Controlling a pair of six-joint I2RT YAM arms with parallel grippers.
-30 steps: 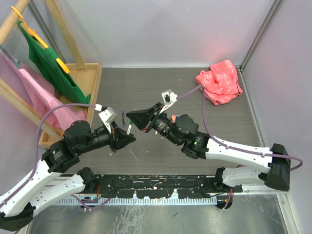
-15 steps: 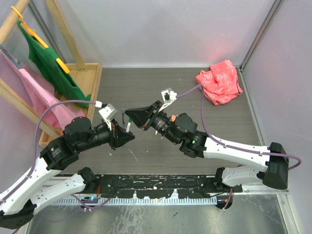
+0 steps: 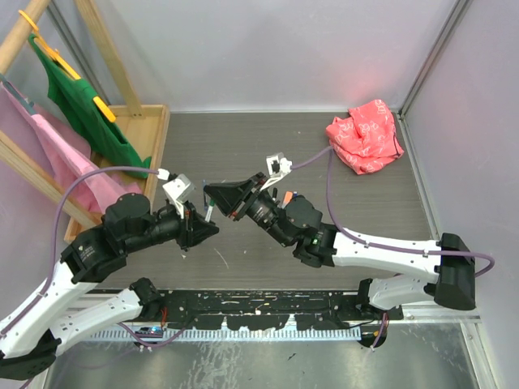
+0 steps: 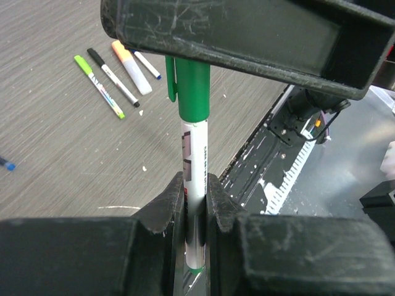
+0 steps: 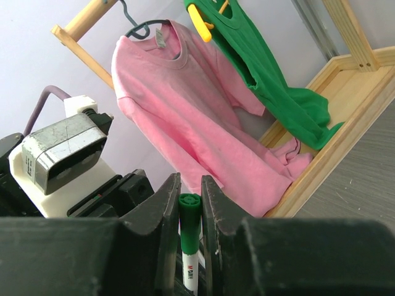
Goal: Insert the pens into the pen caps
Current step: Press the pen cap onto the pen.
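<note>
- Left jaws: closed on the white barrel of a pen [image 4: 194, 154], gripping low on it. A green tail end just shows below the pads.
- Pen's long axis runs straight out of the left jaws toward the right jaws. The two arms face each other tip to tip above the counter [image 4: 62, 154], a little left of centre.
- Right jaws: closed on the green cap [image 4: 193, 92], clip off to one side. In the right wrist view the cap's closed end sits between the pads.
- Cap and barrel look coaxial, with no kink at the joint. The cap mouth meets the barrel and no nib shows, so I judge the cap at least partly on. Can't tell whether it's fully home.
- The next move turns on that shared axis. Any remaining push must go along the barrel, jaws toward jaws, since side load would likely cock the cap.
- Neither arm is nearer; each already holds its half.
- Further out: four loose pens [image 4: 131, 66] lie roughly parallel on the counter, well apart from the held one. Can't tell whether they're capped.
</note>
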